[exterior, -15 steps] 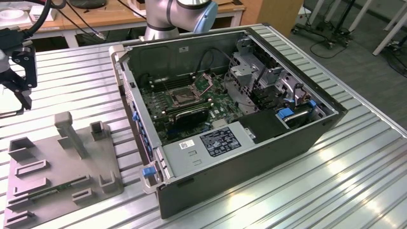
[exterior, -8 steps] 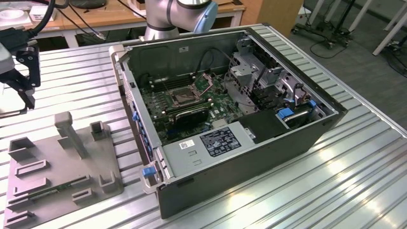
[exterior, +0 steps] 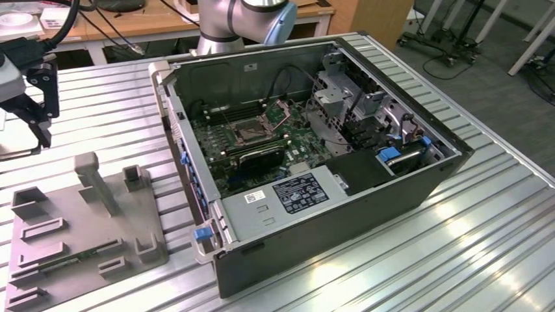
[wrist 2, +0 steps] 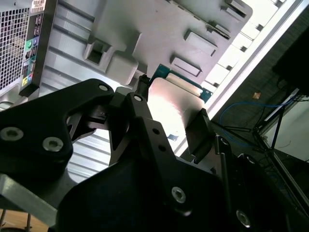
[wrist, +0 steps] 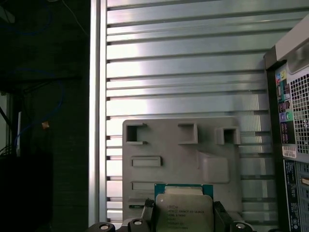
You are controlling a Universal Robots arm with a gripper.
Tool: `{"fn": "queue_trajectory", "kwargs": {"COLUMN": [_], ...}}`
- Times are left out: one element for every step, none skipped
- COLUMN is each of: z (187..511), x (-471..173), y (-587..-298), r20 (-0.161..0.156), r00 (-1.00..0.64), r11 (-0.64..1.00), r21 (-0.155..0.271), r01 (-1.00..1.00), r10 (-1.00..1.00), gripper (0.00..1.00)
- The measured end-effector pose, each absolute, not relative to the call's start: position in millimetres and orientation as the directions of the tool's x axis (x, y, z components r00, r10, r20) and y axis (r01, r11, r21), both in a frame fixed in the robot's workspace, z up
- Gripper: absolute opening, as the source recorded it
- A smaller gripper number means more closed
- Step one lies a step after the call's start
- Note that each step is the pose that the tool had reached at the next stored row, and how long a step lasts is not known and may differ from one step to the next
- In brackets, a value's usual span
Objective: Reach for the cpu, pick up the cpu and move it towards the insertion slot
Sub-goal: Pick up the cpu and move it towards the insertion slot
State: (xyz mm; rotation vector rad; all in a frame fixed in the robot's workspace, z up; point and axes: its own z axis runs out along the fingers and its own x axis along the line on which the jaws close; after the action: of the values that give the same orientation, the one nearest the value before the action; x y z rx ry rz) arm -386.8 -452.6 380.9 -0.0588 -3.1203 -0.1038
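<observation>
Gripper (exterior: 36, 127) (wrist 2: 170, 110) closed on the cpu (wrist: 183, 213)
Arm (exterior: 247, 19) stands at the exterior view's top centre; gripper hangs at upper left.

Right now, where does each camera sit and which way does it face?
Exterior view: off the arm, high, looking down on the table, open computer case and grey tray; shows the arm and, at the exterior view's left, the gripper.
First wrist view: on the arm, facing the tray past the cpu; fingertips flank the cpu.
Second wrist view: on the arm, looking along the gripper's black body at the cpu.
Both wrist views share cpu, tray and case rear.
</observation>
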Motion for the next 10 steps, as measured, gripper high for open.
{"fn": "queue_trajectory", "kwargs": {"z": [380.9, 380.9, 380.9, 381.0, 380.9, 380.9, 380.9, 380.9, 380.9, 380.9], "x": [-386.4, -386.0, -385.6, -385.2, -384.8, -384.3, -383.9, -383.6, -383.2, -382.8], "y": [-452.6, -452.6, -452.6, -452.6, -452.6, -452.6, -452.6, -452.6, -452.6, -452.6], "r20": [0.020, 0.020, 0.020, 0.020, 0.020, 0.020, 0.020, 0.020, 0.020, 0.020], "r00": [-0.999, -0.999, -0.999, -0.999, -0.999, -0.999, -0.999, -0.999, -0.999, -0.999], "r11": [0.997, 0.997, 0.997, 0.997, 0.997, 0.997, 0.997, 0.997, 0.997, 0.997], "r21": [0.066, 0.066, 0.066, 0.066, 0.066, 0.066, 0.066, 0.066, 0.066, 0.066], "r01": [0.038, 0.038, 0.038, 0.038, 0.038, 0.038, 0.038, 0.038, 0.038, 0.038], "r10": [0.037, 0.037, 0.037, 0.037, 0.037, 0.037, 0.037, 0.037, 0.037, 0.037], "gripper": [0.55, 0.55, 0.55, 0.55, 0.55, 0.55, 0.55, 0.55, 0.55, 0.55]}}
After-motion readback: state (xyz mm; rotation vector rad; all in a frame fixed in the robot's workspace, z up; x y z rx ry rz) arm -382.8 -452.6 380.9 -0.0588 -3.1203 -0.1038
